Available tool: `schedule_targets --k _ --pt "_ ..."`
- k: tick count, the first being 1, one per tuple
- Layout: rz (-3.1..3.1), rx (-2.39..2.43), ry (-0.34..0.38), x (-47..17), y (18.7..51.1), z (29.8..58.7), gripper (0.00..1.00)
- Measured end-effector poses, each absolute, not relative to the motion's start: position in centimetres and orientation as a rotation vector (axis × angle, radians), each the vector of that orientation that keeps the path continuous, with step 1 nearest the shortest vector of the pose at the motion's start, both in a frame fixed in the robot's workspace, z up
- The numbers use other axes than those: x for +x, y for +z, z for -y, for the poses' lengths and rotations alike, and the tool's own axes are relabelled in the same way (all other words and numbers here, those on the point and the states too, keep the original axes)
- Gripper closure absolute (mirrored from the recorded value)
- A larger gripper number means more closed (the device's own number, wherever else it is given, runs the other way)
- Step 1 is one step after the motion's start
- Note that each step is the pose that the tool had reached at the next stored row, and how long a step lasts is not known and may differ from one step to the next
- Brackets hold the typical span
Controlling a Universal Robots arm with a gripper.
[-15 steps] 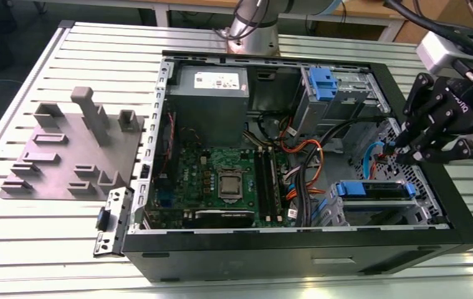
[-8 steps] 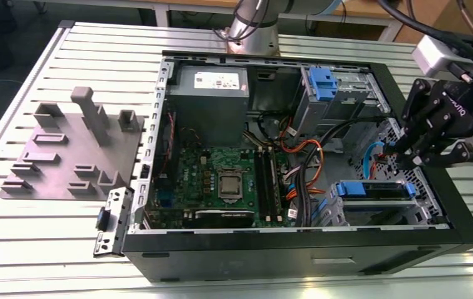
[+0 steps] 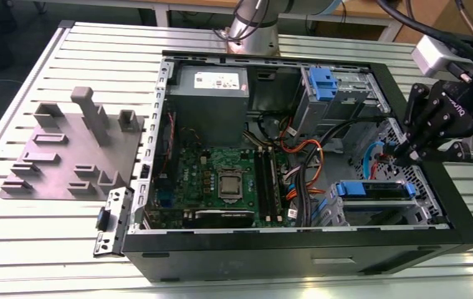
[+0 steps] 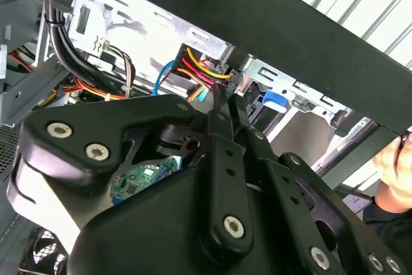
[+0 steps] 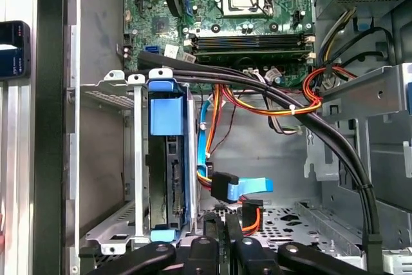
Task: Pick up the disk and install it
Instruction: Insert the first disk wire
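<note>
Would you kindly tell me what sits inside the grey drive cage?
The disk in its blue carrier stands in the drive cage, seen edge-on. The cage walls cover its faces and label.

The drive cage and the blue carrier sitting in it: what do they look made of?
The drive cage looks like bare sheet metal: dull silver-grey, thin folded edges, punched holes. The blue carrier on the disk looks like moulded plastic: even bright blue, smooth and slightly glossy, with rounded corners. The gripper hangs above that corner of the case; its links look like matt black metal or hard plastic, which one I can't tell.
</note>
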State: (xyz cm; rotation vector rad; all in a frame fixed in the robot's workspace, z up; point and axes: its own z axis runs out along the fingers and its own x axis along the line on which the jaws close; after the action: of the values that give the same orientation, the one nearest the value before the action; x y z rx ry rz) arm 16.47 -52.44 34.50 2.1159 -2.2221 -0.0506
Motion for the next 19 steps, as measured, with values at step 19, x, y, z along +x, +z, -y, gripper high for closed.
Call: schedule_targets --k 19 --pt "2.256 2.163 0.033 13.9 34.3 52.7 0.84"
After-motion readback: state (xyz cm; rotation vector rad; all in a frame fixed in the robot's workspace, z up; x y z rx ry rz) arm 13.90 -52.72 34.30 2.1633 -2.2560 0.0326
